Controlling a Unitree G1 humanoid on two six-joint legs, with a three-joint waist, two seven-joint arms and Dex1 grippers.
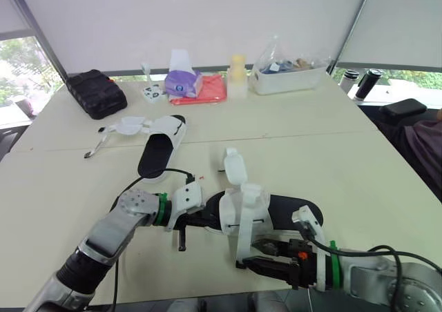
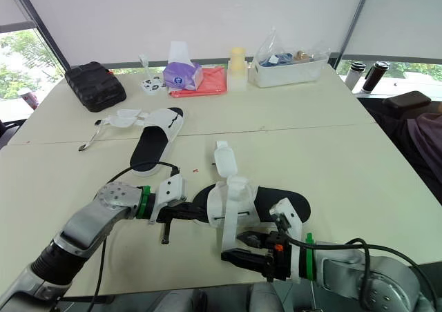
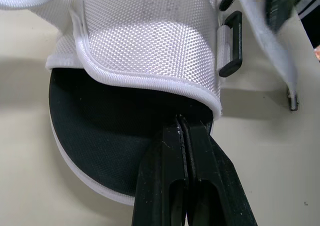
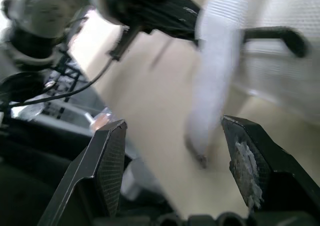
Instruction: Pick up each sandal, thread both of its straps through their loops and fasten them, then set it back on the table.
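The near sandal [image 1: 286, 212], black-soled with white mesh straps, lies in front of me. My left gripper [image 1: 206, 219] is at its toe end, fingers [image 3: 182, 151] shut together where the insole meets the front strap's edge. A loose white strap [image 4: 210, 86] hangs off the sandal's near side beside a black loop [image 3: 231, 43]. My right gripper [image 1: 257, 251] is open, and the strap's end dangles between its fingers [image 4: 112, 156] without touching them. The second sandal [image 1: 162, 146] lies farther back on the left, its straps [image 1: 130, 125] spread open.
Along the table's far edge [image 1: 290, 112] are a black case [image 1: 97, 92], a tissue box [image 1: 181, 83] on a red cloth [image 1: 213, 91], a pale cup [image 1: 237, 74] and a white bin [image 1: 286, 77]. Bottles [image 1: 369, 83] and a person's sleeve [image 1: 425, 146] sit at the right.
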